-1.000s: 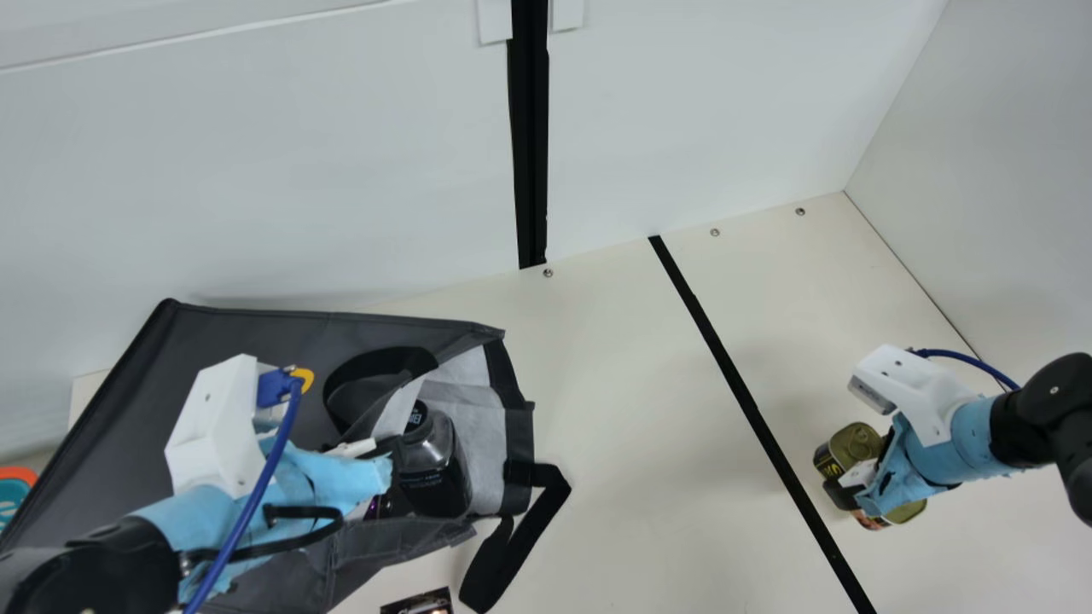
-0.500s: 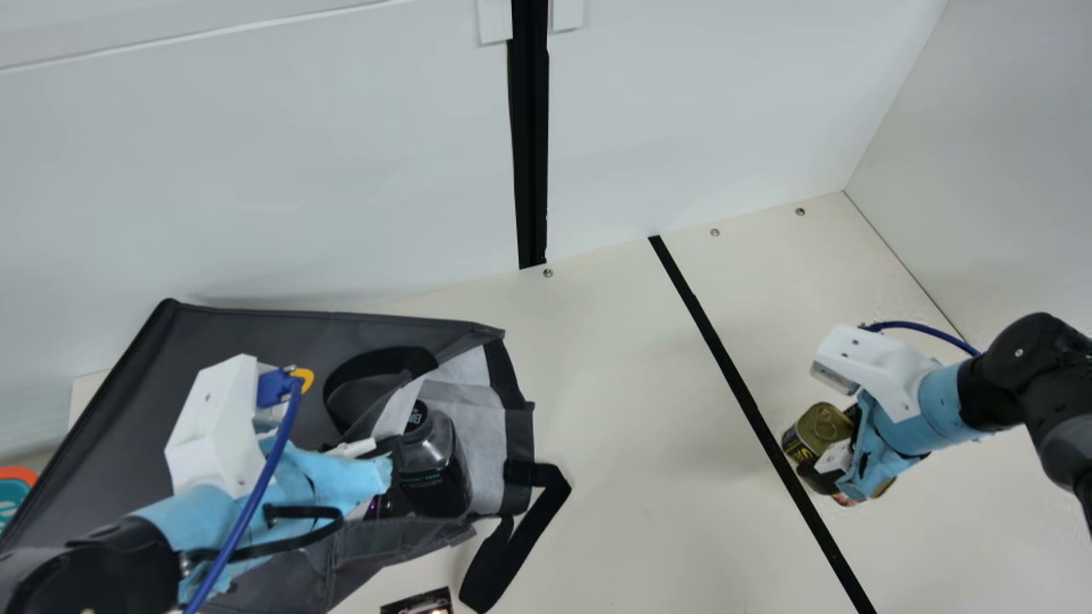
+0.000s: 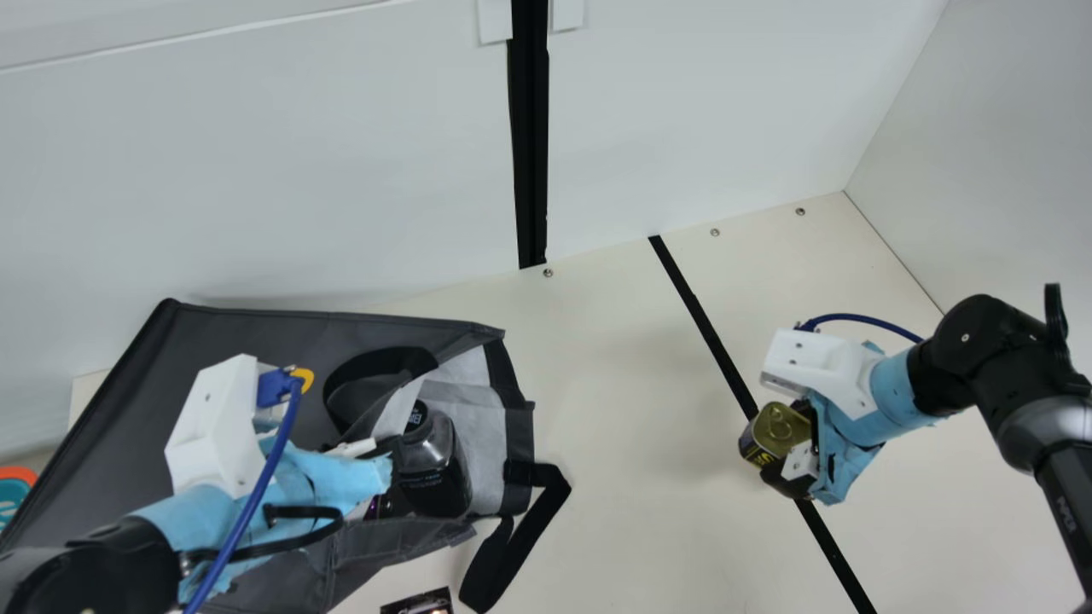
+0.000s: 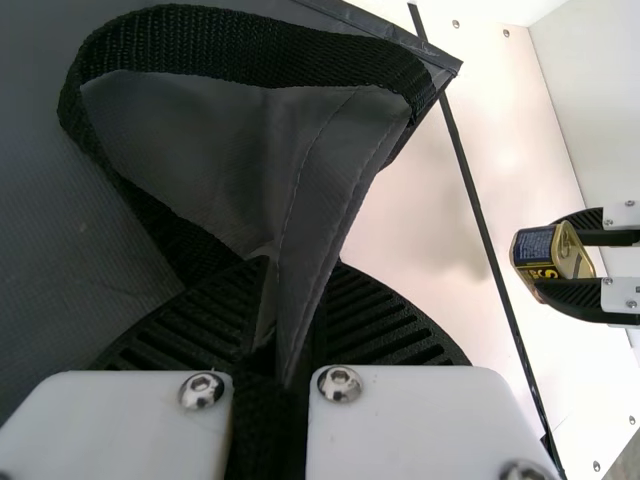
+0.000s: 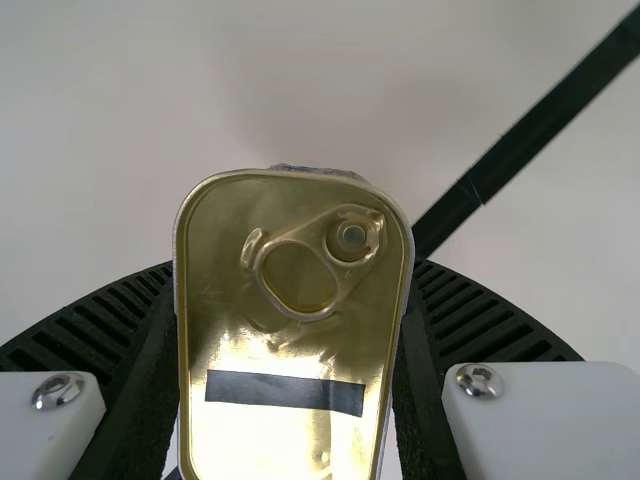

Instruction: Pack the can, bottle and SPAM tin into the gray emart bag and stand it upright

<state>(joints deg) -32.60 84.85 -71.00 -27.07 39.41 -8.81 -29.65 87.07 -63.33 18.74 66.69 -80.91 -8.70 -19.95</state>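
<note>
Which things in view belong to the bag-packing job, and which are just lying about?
Job:
- gray bag
- bottle, in its mouth
- SPAM tin, in the right gripper
- can: not clearly identifiable

Apparently lying about:
- orange-and-teal item
- dark printed item

We have a broad bare stretch of table [image 3: 631,384] between the gray bag [image 3: 230,328] at left and the tin [image 3: 775,431] in the right gripper [image 3: 791,452]. The loose strap [image 3: 537,512] juts into its near left part. At the bag's mouth, the bottle [image 3: 431,477] and the left gripper [image 3: 358,448] crowd our way in; the white wall [image 3: 367,188] bounds the far side.
</note>
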